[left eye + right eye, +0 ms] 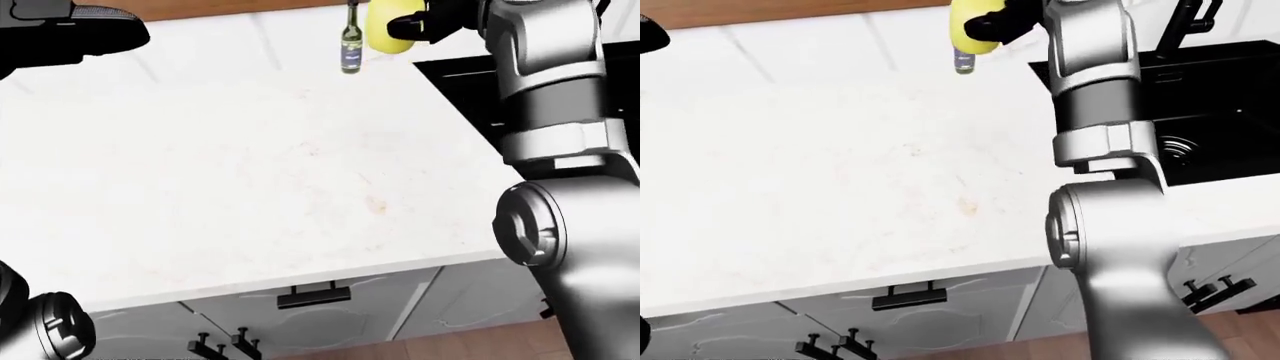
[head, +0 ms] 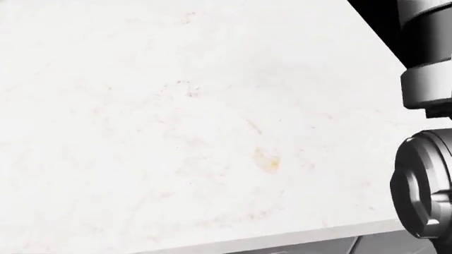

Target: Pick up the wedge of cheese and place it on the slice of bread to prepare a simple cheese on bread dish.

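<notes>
The yellow wedge of cheese (image 1: pixel 383 31) hangs high above the white counter (image 1: pixel 230 172), at the top of both eye views. My right hand (image 1: pixel 408 25) is shut on it, its dark fingers (image 1: pixel 425 24) wrapped round the right side of the cheese. In the head view only my right forearm and elbow (image 2: pixel 427 174) show, at the right edge; the hand and the cheese lie above that frame. My left hand (image 1: pixel 70 34) is a dark shape at the top left of the left-eye view, and its finger pose is unclear. No slice of bread shows in any view.
A small dark bottle (image 1: pixel 351 41) stands on the counter just left of the raised cheese. A black sink (image 1: pixel 1210 112) with a faucet (image 1: pixel 1185 22) lies to the right. Grey cabinet fronts with black handles (image 1: pixel 314 295) run below the counter's near edge.
</notes>
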Motion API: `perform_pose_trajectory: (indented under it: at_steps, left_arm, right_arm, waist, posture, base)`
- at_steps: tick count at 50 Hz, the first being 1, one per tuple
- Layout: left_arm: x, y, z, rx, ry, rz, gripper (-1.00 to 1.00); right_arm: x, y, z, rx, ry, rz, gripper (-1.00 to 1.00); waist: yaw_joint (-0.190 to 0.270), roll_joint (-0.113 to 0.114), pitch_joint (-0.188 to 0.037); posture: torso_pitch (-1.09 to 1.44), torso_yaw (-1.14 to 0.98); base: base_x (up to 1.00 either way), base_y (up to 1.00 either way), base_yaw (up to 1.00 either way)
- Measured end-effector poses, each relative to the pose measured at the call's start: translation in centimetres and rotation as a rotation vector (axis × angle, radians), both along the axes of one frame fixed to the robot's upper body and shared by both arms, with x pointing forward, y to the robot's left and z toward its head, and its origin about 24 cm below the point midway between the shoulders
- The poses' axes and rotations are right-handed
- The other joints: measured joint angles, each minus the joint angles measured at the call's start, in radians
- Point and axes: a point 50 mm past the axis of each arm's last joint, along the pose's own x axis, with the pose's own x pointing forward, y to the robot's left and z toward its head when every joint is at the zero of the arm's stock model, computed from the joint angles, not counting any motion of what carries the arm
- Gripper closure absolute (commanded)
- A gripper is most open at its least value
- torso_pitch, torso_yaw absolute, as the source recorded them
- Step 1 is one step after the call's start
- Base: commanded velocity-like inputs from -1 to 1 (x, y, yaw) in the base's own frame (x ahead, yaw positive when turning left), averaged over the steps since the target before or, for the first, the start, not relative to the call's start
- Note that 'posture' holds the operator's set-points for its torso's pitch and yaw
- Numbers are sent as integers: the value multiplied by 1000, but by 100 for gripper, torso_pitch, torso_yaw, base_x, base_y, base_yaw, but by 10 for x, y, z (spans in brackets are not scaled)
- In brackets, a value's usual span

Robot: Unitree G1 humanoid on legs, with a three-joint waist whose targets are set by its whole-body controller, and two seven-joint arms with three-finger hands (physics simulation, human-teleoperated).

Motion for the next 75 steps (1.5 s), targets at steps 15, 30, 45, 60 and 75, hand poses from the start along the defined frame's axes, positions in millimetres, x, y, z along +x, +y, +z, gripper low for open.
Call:
perform_pose_trajectory:
  at_steps: [15,30,45,60,75]
  left_arm:
    - [5,-1,-4,3,20,-9,-100]
    - [4,2,-3,-2,8,-1,-100]
    - [7,1,-6,-3,16,-4,-100]
    - [3,3,-1,-2,6,-3,-100]
    - [4,-4,-3,16,20,-25,-100]
  right_arm:
    - [-49,-8,23,146,-106,49,100]
    - [-110,-39,34,260,-260,-28,100]
    - [-148,-58,15,290,-293,-57,100]
    - [-166,-72,4,321,-299,-77,100]
    - [-166,-74,2,324,-296,-84,100]
  waist:
    - [7,-9,10]
    - [12,-26,7]
    - [22,-26,-22]
    - [24,-13,-7]
    - [7,-94,-32]
  posture:
    - [0,0]
    - [0,0]
    - [0,0]
    - [0,0]
    - [0,0]
  base:
    - [0,0,0]
    - [0,0,0]
    - [-6,0,0]
    - [-13,0,0]
    - [-17,0,0]
